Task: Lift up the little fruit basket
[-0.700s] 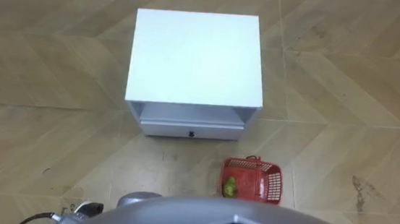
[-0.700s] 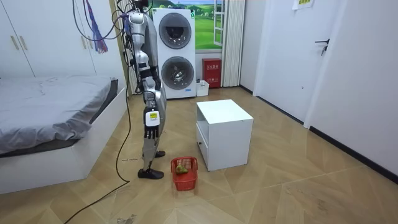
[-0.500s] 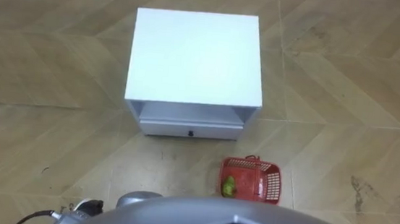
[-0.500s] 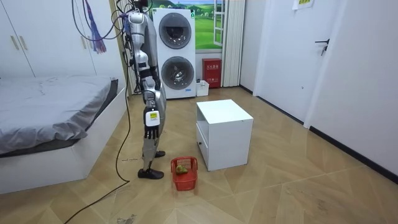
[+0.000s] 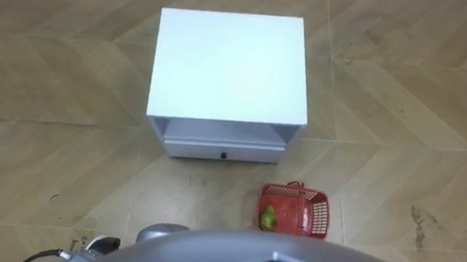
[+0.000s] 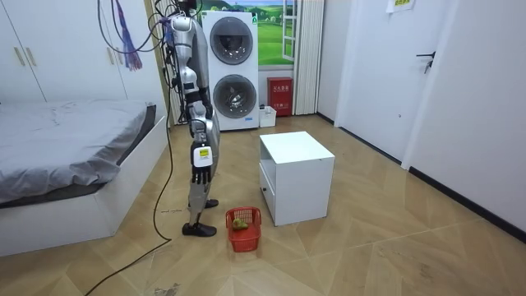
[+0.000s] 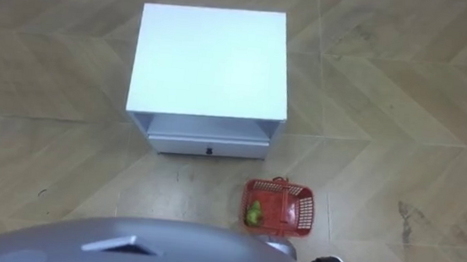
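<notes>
Herringbone wooden floor (image 6: 370,247) runs through a bedroom, with a grey-covered bed (image 6: 66,148) along the room view's left and two stacked washing machines (image 6: 230,70) against the far wall. The robot stands upright between the bed and a white cabinet (image 5: 230,67), facing the cabinet's front, where a low drawer (image 5: 223,152) sits shut under an open shelf. The red fruit basket (image 5: 318,215) stands on the floor just before the robot's feet, to its right, near the cabinet's front right corner but apart from it. A green fruit (image 5: 267,217) lies at the basket's left end. The right hand (image 6: 200,174) hangs released beside the thigh, holding nothing. The left hand (image 5: 92,244) shows partly at the eye view's lower left edge; whether it is clenched cannot be told.
</notes>
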{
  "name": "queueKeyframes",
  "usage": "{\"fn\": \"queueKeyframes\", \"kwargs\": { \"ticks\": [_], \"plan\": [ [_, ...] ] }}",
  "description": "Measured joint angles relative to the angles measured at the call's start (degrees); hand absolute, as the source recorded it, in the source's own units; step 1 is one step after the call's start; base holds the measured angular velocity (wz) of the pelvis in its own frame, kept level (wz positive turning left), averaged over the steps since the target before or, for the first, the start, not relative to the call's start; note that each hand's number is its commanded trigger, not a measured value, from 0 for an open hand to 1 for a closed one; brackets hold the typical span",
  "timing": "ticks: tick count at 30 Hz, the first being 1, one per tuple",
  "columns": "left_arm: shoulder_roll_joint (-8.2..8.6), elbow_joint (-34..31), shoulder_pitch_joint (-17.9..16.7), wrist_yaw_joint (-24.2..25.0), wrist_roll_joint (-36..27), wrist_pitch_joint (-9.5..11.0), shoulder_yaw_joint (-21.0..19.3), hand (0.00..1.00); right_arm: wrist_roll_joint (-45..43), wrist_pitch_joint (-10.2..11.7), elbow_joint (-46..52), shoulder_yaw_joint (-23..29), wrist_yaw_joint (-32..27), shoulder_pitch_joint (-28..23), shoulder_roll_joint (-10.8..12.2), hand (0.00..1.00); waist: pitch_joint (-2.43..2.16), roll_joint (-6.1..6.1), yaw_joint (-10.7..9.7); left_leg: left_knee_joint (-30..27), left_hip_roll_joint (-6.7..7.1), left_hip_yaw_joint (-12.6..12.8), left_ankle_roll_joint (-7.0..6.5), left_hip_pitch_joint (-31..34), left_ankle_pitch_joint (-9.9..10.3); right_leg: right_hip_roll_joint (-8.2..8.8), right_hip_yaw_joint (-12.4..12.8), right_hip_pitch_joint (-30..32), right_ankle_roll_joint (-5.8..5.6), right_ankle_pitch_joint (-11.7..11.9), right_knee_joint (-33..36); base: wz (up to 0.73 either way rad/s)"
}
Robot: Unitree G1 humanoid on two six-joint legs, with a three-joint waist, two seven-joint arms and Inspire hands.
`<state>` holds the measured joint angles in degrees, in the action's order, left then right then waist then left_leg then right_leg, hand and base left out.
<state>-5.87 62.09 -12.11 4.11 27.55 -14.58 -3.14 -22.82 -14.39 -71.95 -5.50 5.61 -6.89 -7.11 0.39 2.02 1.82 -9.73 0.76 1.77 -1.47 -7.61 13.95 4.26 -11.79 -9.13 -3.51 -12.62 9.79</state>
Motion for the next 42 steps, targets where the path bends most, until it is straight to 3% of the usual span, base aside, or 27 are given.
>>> {"fn": "queueKeyframes", "kwargs": {
  "ticks": [6,11,15,19,21,24,26,27,28,29,31,34,36,37,38,39,41,42],
  "plan": [
    [0.00,0.79,-0.03,-0.09,0.10,-0.16,-0.01,0.00,0.00,-0.09,-0.59,0.01,-1.02,-0.12,0.07,0.00,-0.05,-0.08,0.02,0.00,0.02,-0.04,0.00,0.14,0.00,0.15,-0.90,0.15,0.00,0.00,0.07,0.00],
    [0.02,0.77,-0.11,-0.09,0.08,-0.39,-0.02,0.00,0.30,-0.22,-0.02,0.01,-2.35,-1.11,0.05,0.00,-0.47,-0.71,0.08,0.02,-0.03,-0.06,-0.01,-0.02,0.00,0.19,-0.94,0.27,0.00,0.00,0.98,0.01],
    [0.07,0.51,0.07,-0.22,0.06,-0.32,-0.02,0.00,1.34,-0.23,0.41,0.61,-3.76,-1.52,0.05,0.00,-0.40,-0.95,-0.09,-0.52,0.04,-0.02,-0.05,0.32,0.00,0.58,-0.97,1.42,-0.02,-0.02,3.12,0.00],
    [-0.03,0.71,0.80,-1.48,0.10,0.12,-0.40,0.00,2.54,-0.01,0.62,3.51,-4.54,-1.07,-0.05,0.00,-0.34,-1.60,-0.67,-3.34,0.12,0.66,-1.03,3.09,0.62,1.74,-1.76,5.05,-0.23,-0.17,7.18,-0.02],
    [-0.11,1.00,1.21,-1.49,0.06,0.31,-1.77,0.00,3.13,0.10,0.66,4.49,-4.71,-1.01,-0.07,0.00,-0.32,-1.67,-0.27,-4.45,0.82,1.53,-1.55,4.12,0.91,2.41,-1.53,6.91,-0.26,-0.16,8.76,-0.25],
    [-0.29,2.39,1.44,-2.44,-0.91,0.93,-4.72,0.00,3.24,0.18,0.66,4.83,-5.50,-0.86,-0.53,0.00,-0.47,-1.54,-0.08,-6.02,1.93,4.15,-2.80,6.38,0.91,3.79,0.16,10.89,-0.37,-0.08,11.07,-0.49],
    [-0.71,3.34,1.31,-3.12,-1.17,1.58,-6.84,0.00,3.11,0.48,1.34,5.19,-5.54,0.30,-1.26,0.00,-0.71,-2.12,-0.32,-6.36,1.87,7.19,-4.65,9.81,0.60,5.13,-0.12,13.95,-1.13,0.37,12.82,-0.38],
    [-0.76,3.24,1.36,-3.37,-1.06,1.87,-7.60,0.00,3.13,0.63,1.51,5.50,-5.65,0.22,-1.37,0.00,-0.42,-1.94,-0.55,-7.04,2.02,7.52,-5.01,10.54,0.64,6.13,-1.09,15.38,-0.58,-0.47,16.96,0.07],
    [-1.15,3.15,1.27,-3.64,-1.06,2.55,-9.04,0.00,3.35,0.64,1.44,7.12,-6.02,-0.59,-1.34,0.00,-0.12,-1.41,-0.78,-8.44,2.45,7.66,-5.67,11.60,1.04,8.48,-2.55,17.06,0.00,-1.46,27.83,0.27],
    [-1.98,3.14,0.91,-3.64,-1.20,3.07,-9.03,0.00,4.51,0.59,1.32,7.37,-6.49,-1.11,-1.52,0.00,-0.08,-0.21,-0.45,-9.49,3.29,7.62,-6.14,12.59,1.31,10.10,-2.00,17.09,0.28,-1.26,37.59,0.22],
    [-2.89,2.98,0.28,-3.88,-2.41,3.53,-8.95,0.00,5.34,0.78,1.40,7.37,-7.24,0.31,-2.05,0.00,-0.66,0.80,0.43,-12.19,4.25,8.52,-6.77,15.62,1.66,10.74,0.99,16.10,0.53,-0.60,46.76,-0.12],
    [-3.77,3.11,1.75,-4.69,-3.26,3.88,-7.39,0.00,8.25,1.91,1.44,7.35,-8.89,4.23,-2.66,0.00,-0.45,1.95,0.13,-17.67,4.42,8.34,-7.26,23.57,1.62,10.08,2.30,12.12,0.37,1.19,46.83,0.07],
    [-4.11,3.29,3.29,-5.65,-3.29,4.37,-6.52,0.00,10.07,2.74,2.08,7.32,-9.43,6.12,-2.61,0.00,-0.52,2.04,0.05,-21.83,4.16,7.70,-7.27,29.66,1.62,9.09,2.51,9.76,-0.01,1.07,41.88,0.26],
    [-4.40,3.79,4.82,-6.29,-3.48,4.84,-5.62,0.00,11.80,3.33,2.14,7.31,-9.84,7.58,-2.55,0.00,-0.54,2.64,0.05,-24.48,4.13,7.45,-7.32,33.51,1.54,8.43,3.01,8.74,-0.42,0.82,37.91,0.30],
    [-4.62,4.41,6.55,-6.90,-4.58,5.18,-4.39,0.00,13.96,3.62,1.98,7.20,-9.99,9.21,-2.61,0.00,-0.01,2.91,-0.03,-27.79,4.18,7.46,-7.31,37.39,1.52,7.96,3.72,8.12,-0.82,0.37,34.31,0.29],
    [-4.70,4.73,7.43,-7.22,-5.20,5.20,-3.62,0.00,14.73,3.87,1.78,7.01,-10.05,9.91,-2.66,0.00,0.23,2.88,-0.04,-29.65,4.17,7.34,-7.30,39.38,1.54,7.52,4.13,8.09,-1.28,-1.74,33.10,0.36],
    [-4.69,6.65,11.07,-7.83,-8.05,6.12,-1.91,0.00,17.22,4.46,0.83,6.73,-10.06,12.52,-2.51,0.00,0.63,2.43,0.21,-35.74,4.07,5.92,-6.76,46.85,1.31,5.97,4.99,11.28,-1.42,-10.90,35.42,0.39],
    [-4.74,6.92,11.68,-7.98,-8.96,6.37,-1.46,0.00,17.69,4.50,0.63,6.70,-10.06,12.67,-2.41,0.00,0.64,2.47,0.26,-37.06,4.09,5.68,-6.48,48.47,1.46,5.85,4.99,12.70,-1.33,-12.48,37.46,0.35]
  ]
}}
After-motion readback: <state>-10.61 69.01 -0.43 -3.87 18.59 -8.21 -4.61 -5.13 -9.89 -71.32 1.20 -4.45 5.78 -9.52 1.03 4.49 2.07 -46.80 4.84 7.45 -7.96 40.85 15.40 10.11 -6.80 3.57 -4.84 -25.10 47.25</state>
